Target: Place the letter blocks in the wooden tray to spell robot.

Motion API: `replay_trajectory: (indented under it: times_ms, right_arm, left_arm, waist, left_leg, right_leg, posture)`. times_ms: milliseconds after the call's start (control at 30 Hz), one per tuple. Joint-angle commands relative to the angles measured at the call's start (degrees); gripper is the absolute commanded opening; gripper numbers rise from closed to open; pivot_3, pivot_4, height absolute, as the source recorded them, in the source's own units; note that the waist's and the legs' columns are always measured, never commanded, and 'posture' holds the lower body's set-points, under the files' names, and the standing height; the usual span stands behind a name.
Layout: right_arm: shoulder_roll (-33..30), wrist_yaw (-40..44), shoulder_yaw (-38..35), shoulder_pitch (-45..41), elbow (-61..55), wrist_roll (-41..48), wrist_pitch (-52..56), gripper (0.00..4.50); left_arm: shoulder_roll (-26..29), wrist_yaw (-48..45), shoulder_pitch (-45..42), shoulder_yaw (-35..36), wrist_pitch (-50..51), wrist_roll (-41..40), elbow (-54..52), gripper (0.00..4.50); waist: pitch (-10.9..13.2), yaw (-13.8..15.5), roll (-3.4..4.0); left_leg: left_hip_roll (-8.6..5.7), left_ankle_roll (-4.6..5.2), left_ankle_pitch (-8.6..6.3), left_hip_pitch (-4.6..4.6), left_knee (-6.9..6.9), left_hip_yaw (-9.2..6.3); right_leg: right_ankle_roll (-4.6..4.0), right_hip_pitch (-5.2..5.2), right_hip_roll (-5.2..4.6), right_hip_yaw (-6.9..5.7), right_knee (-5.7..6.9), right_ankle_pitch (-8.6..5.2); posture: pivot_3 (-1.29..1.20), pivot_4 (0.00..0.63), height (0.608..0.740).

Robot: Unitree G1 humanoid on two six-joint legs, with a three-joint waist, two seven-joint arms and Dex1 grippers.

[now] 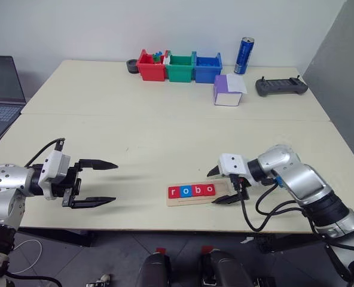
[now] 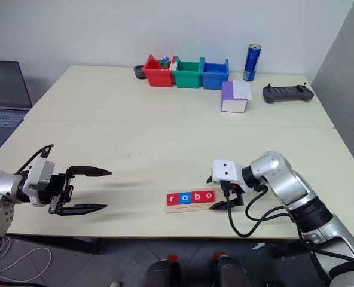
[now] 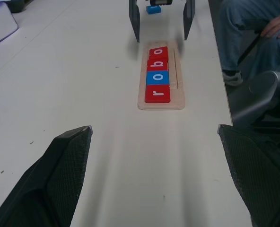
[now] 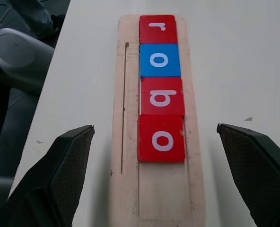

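Right claw (image 1: 225, 186) spread wide over pale grooved wooden tray (image 4: 126, 142), four flat square letter blocks (image 4: 161, 87), left claw (image 1: 95, 183) wide.

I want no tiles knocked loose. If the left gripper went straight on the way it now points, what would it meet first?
Probably the wooden tray: the open left gripper aims across bare table at the tray's near end, where the red r block lies. Depth is unclear; if it travels above the tray, the right gripper comes next.
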Motion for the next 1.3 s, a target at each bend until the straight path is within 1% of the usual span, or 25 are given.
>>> replay_trajectory:
  times_ms: [33,67,167,233,500,533,833,1000,1167,1300]
  right_arm:
    - [-0.32,0.4,-2.34,1.98,-4.86,4.43,3.36,4.48]
    - [-0.34,0.27,-2.42,2.48,-5.5,4.98,3.97,4.48]
    - [0.02,-0.84,-1.61,4.05,-5.77,5.17,4.47,3.9]
    - [-0.03,-1.16,-0.52,4.81,-5.8,4.7,4.07,3.25]
    - [1.43,-2.83,2.37,5.23,-2.6,3.3,2.74,0.33]
    - [1.72,-2.97,2.54,5.04,-2.13,3.18,2.61,0.03]
    - [3.22,-3.63,4.35,3.29,2.24,0.26,-0.47,0.03]
    - [3.81,-3.41,3.08,2.28,3.27,0.7,-0.37,0.03]
    - [3.96,-4.66,3.27,1.25,5.55,-1.08,-2.06,0.03]
    - [3.92,-4.42,2.89,0.75,5.45,-0.37,-1.6,0.03]
  left_arm:
    - [0.14,-0.36,-1.26,0.57,-0.35,-0.17,0.28,4.5]
    - [0.07,-0.36,-1.32,0.5,-0.35,-0.16,0.29,4.5]
    - [-0.09,-0.36,-1.59,0.2,-0.37,-0.19,0.32,4.5]
    - [-0.12,-0.36,-1.63,0.07,-0.37,-0.22,0.26,4.5]
    - [-0.06,-0.36,-1.82,-0.01,-0.35,-0.08,0.4,4.5]
    - [-0.06,-0.36,-1.76,0.02,-0.35,-0.11,0.34,4.5]
    - [0.25,-0.36,-1.1,0.62,-0.76,0.17,0.1,4.5]
    - [0.4,-0.36,-0.71,1.13,-0.74,0.15,-0.13,4.5]
    - [0.33,-0.36,-1.4,0.62,-1.22,0.56,0.27,4.5]
    - [0.05,-0.36,-1.65,0.48,-1.1,0.64,0.24,4.5]
  waist:
    - [0.0,0.0,0.0]
    - [0.0,0.01,0.0]
    - [0.0,-0.04,0.0]
    - [0.0,-0.03,0.0]
    - [0.0,-0.03,0.0]
    - [0.0,-0.03,0.0]
    - [0.0,-0.01,0.0]
    - [0.0,-0.03,0.0]
    - [0.0,-0.03,0.0]
    - [0.0,-0.03,0.0]
  left_leg:
    - [0.0,0.0,0.0,0.0,0.0,0.0]
    - [0.0,0.0,0.0,0.0,-0.01,-0.01]
    - [0.01,0.0,0.0,0.0,-0.01,0.0]
    - [0.01,0.0,0.0,0.0,0.0,0.0]
    - [0.0,0.0,0.0,0.0,-0.01,0.0]
    - [0.0,0.0,0.0,0.0,-0.01,0.0]
    - [0.0,0.0,0.0,0.0,0.0,0.0]
    - [0.0,0.0,0.0,0.0,-0.01,0.0]
    - [0.0,0.0,0.0,0.0,0.0,0.0]
    - [0.0,0.0,0.0,0.0,-0.01,0.0]
  right_leg:
    - [0.0,0.0,0.0,0.0,0.0,0.0]
    - [0.0,0.0,0.0,0.0,0.0,0.0]
    - [0.0,-0.01,0.0,0.0,0.0,0.0]
    - [0.0,0.0,0.0,0.0,0.0,0.0]
    - [0.0,-0.01,0.0,0.0,0.0,0.0]
    - [0.0,-0.01,0.0,0.0,0.0,0.0]
    - [0.0,-0.01,0.0,0.0,0.0,0.0]
    - [0.0,0.0,0.0,0.0,0.01,0.0]
    - [0.0,0.0,0.0,0.0,0.0,0.0]
    - [0.0,0.0,0.0,0.0,0.01,0.0]
  posture:
    - [0.0,0.15,0.74]
    - [0.0,0.15,0.74]
    - [0.0,0.15,0.74]
    - [0.0,0.15,0.74]
    - [0.0,0.15,0.74]
    - [0.0,0.15,0.74]
    - [0.0,0.15,0.74]
    - [0.0,0.15,0.74]
    - [0.0,0.15,0.74]
    - [0.0,0.15,0.74]
